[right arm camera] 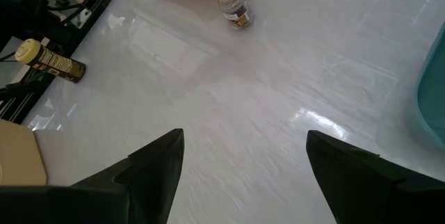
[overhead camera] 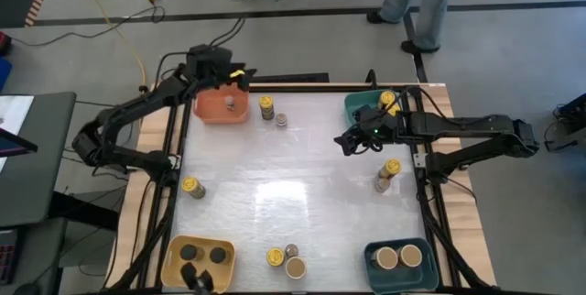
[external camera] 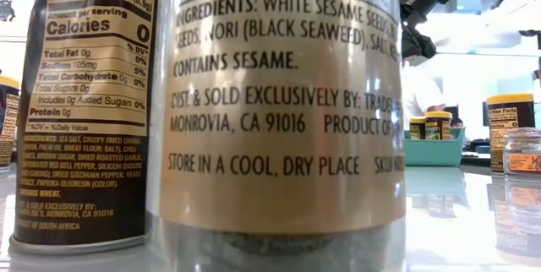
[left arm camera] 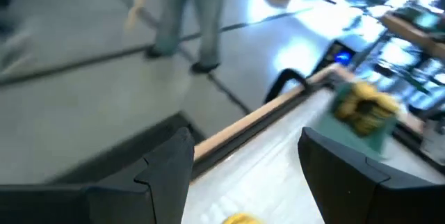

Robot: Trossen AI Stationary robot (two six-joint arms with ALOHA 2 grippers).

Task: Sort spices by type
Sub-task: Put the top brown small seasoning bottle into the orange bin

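Observation:
The spices stand about the white table (overhead camera: 302, 194). A grey-topped jar (overhead camera: 229, 103) sits in the orange bin (overhead camera: 209, 110). Beside the bin stand a yellow-lidded jar (overhead camera: 266, 105) and a small grey-topped jar (overhead camera: 281, 120). More yellow-lidded jars (overhead camera: 388, 101) fill the far teal bin (overhead camera: 359, 108). My left gripper (overhead camera: 240, 77) hangs open and empty above the far edge by the orange bin, with the table showing between its fingers (left arm camera: 247, 161). My right gripper (overhead camera: 348, 142) hovers open and empty over the table before the far teal bin, bare tabletop showing below its fingers (right arm camera: 243, 161).
A yellow-lidded jar (overhead camera: 192, 187) stands at the left; another (overhead camera: 392, 168) and a small jar (overhead camera: 382, 183) at the right. The yellow bin (overhead camera: 176, 251) holds black-lidded jars, the near teal bin (overhead camera: 371, 260) tan-lidded ones. Three jars (overhead camera: 286, 259) stand near the front edge. People stand beyond the table.

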